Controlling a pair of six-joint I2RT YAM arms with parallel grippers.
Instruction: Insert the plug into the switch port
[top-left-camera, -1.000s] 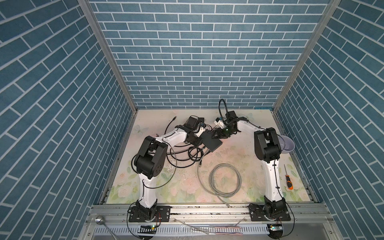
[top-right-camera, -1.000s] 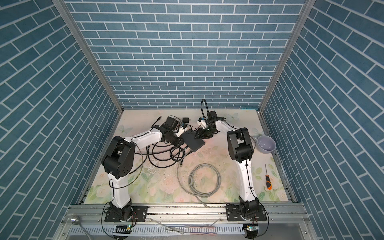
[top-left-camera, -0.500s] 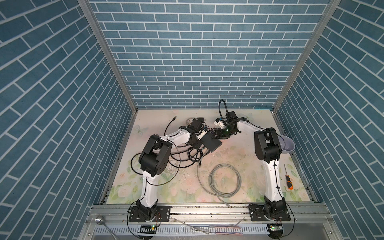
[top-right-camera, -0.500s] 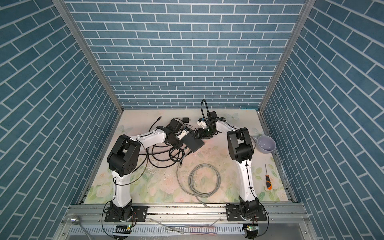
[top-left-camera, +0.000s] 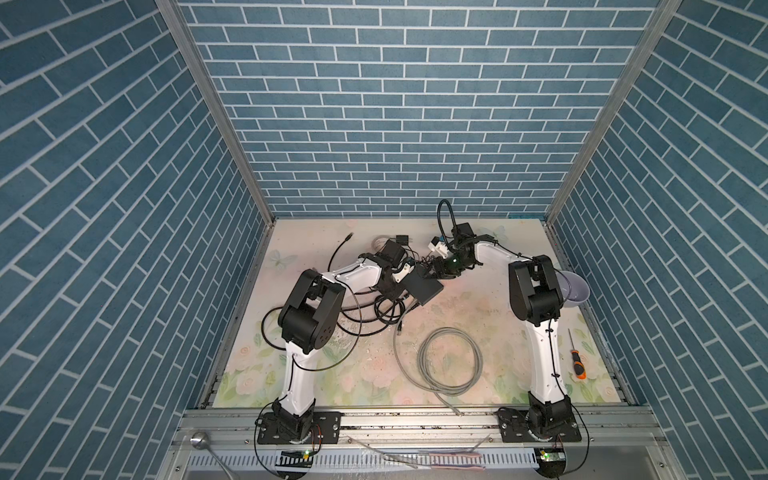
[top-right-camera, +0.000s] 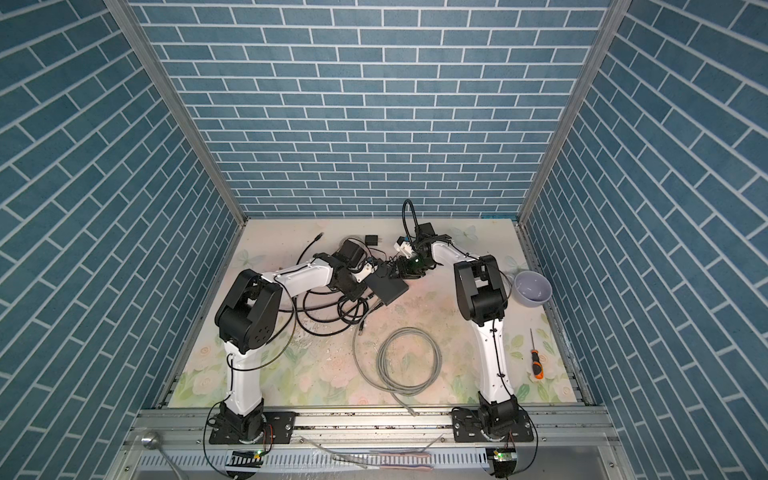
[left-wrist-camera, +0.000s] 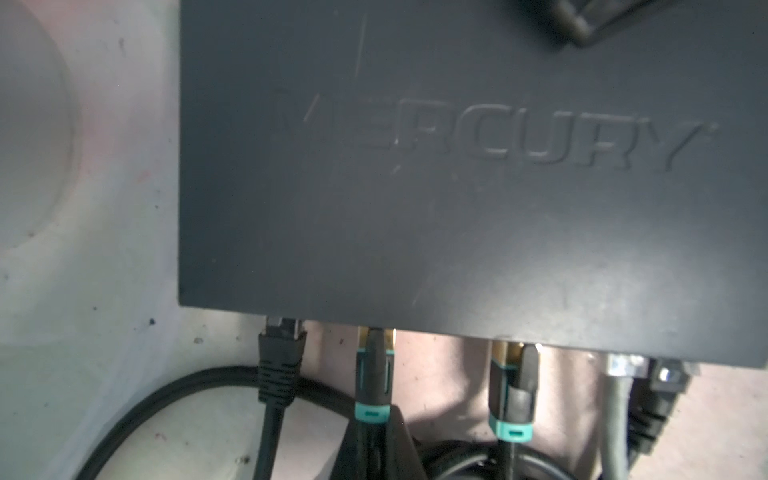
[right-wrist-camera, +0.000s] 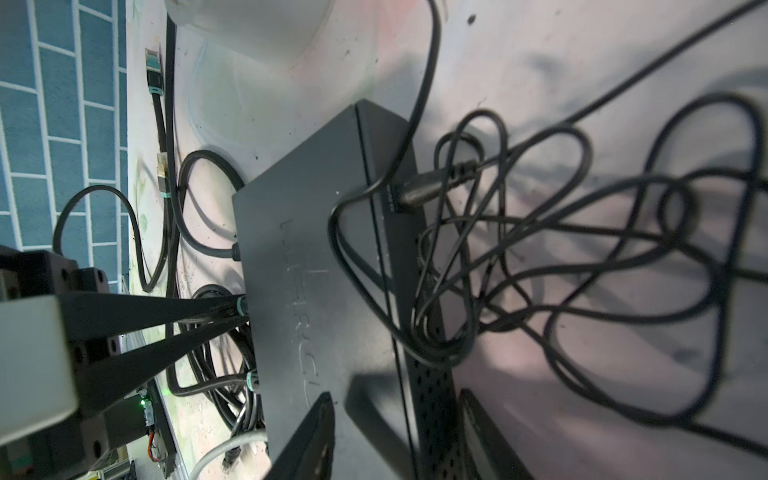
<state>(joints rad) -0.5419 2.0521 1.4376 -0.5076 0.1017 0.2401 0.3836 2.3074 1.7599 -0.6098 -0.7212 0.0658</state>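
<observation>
Plug (left-wrist-camera: 372, 374), teal-collared, at switch (left-wrist-camera: 415, 187) port: newly being clamped by left end effector (right-wrist-camera: 237, 312); right end effector (right-wrist-camera: 397, 397) straddling switch corner, possibly gripping; seating push judged next.

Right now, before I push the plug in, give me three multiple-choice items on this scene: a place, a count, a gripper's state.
1. Where is the orange-handled screwdriver? A) inside the bowl B) on the grey coil C) on the table, right side
2. How many teal-banded plugs sit at the switch's port edge, left wrist view? A) one B) two C) four
3. The left gripper is: A) shut on a teal-banded plug B) wide open over the bowl C) shut on the screwdriver
1C: both top views show it beyond the right arm. 2B: two teal collars show. 3A: its fingers meet at a collar in the right wrist view.
</observation>
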